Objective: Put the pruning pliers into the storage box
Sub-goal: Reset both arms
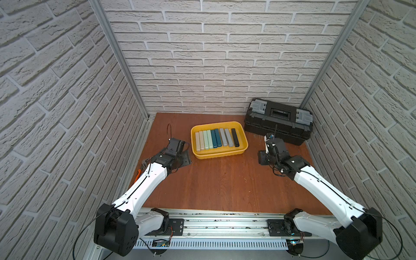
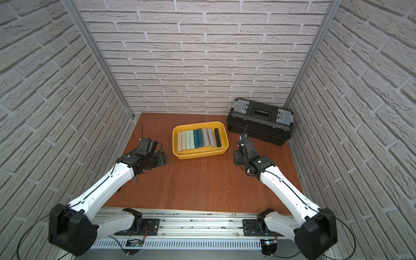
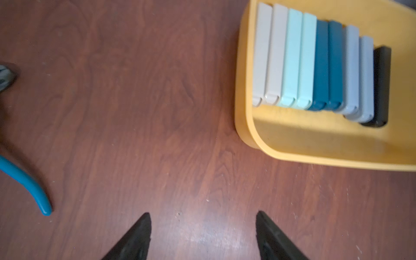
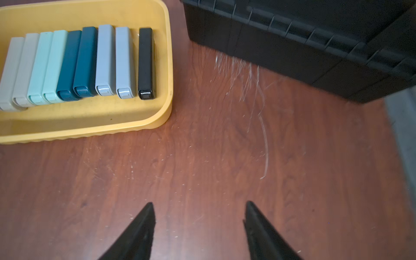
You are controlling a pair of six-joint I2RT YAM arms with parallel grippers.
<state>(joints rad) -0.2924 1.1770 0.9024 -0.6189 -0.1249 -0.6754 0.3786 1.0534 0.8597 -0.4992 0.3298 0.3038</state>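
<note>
the main risk now, as i judge it, is disturbing what already lies in the box; your left gripper [image 3: 203, 213] has its jaws spread and holds nothing, hovering over bare table [image 3: 135, 112] near the storage box [image 3: 245, 126]; your right gripper [image 4: 199, 203] is likewise spread and empty, over the table between the box and the black toolbox [image 4: 292, 45]; a sweep of either arm toward the middle could catch the rolled rim and shove or tip the shallow tray, scattering the row; the right arm also has little room before the toolbox wall; watch too the blue-handled pliers [image 3: 27, 180] and an orange handle [image 1: 137, 175] showing by the left arm; inside the box lie nine slim bars side by side, lengthwise: two beige, two mint, two teal, two grey, and one black set slightly apart at the end; each shows a small catch at one end; none rests on the rim or the table
</note>
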